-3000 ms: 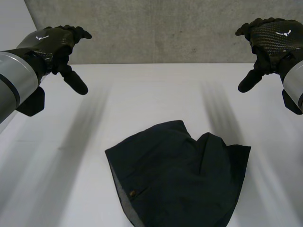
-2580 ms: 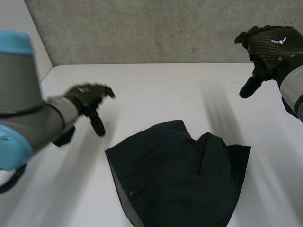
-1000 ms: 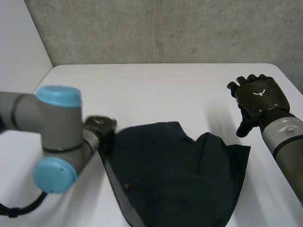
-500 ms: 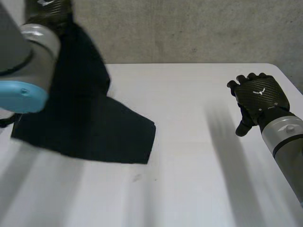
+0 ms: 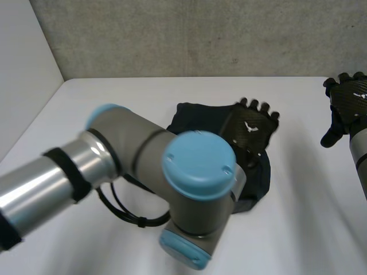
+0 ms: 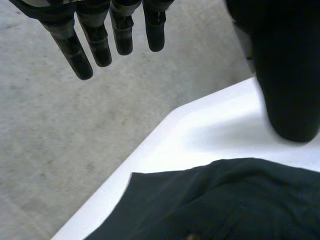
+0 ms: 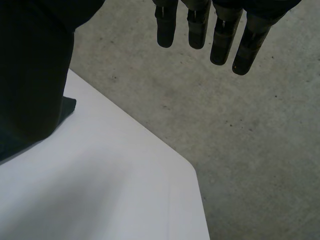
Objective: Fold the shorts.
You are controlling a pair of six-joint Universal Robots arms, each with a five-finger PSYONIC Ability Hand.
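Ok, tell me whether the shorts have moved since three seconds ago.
Yes. The shorts now lie bunched nearer the far edge of the table, below the left hand; earlier they hung from that hand, over the table's left side.

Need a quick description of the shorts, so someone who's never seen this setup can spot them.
Start at the white table. Near its middle, under the open left hand, lies a rumpled dark navy heap of cloth: the shorts. They are the only soft thing there; the other dark shapes, that hand and the right hand off to the side, are hard machine parts.
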